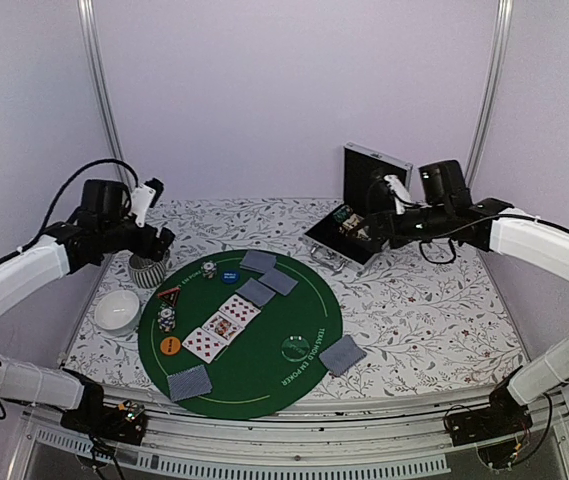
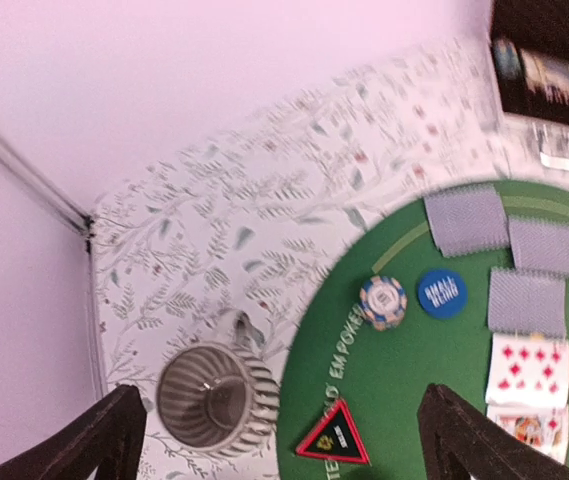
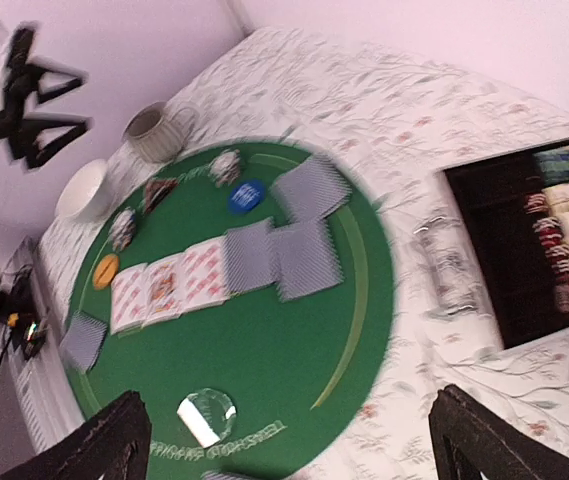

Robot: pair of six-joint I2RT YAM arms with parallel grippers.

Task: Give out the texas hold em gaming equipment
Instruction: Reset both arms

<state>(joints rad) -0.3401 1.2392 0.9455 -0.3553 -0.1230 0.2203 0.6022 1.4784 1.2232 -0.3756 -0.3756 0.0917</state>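
Note:
On the round green mat [image 1: 264, 372] lie grey-blue-backed cards [image 1: 258, 261] at the far edge, a single one [image 1: 342, 355] at the right and another [image 1: 190, 383] at the near left. Three face-up cards [image 1: 222, 326] sit mid-mat. Chip stacks [image 1: 209, 268] [image 1: 167, 318], a blue disc [image 1: 229, 273], an orange disc [image 1: 170, 346], a clear disc [image 1: 295, 348] and a red-edged triangle [image 1: 169, 295] rest there too. My left gripper [image 2: 284, 445] hangs open and empty near the striped cup. My right gripper [image 3: 294, 445] is open and empty, high near the case.
A striped cup [image 1: 148, 268] stands just off the mat's left edge, under my left gripper [image 1: 162, 240]. A white bowl [image 1: 117, 310] sits nearer me on the left. An open metal case [image 1: 336, 252] holding chips stands at the back right, by my right gripper [image 1: 376, 228].

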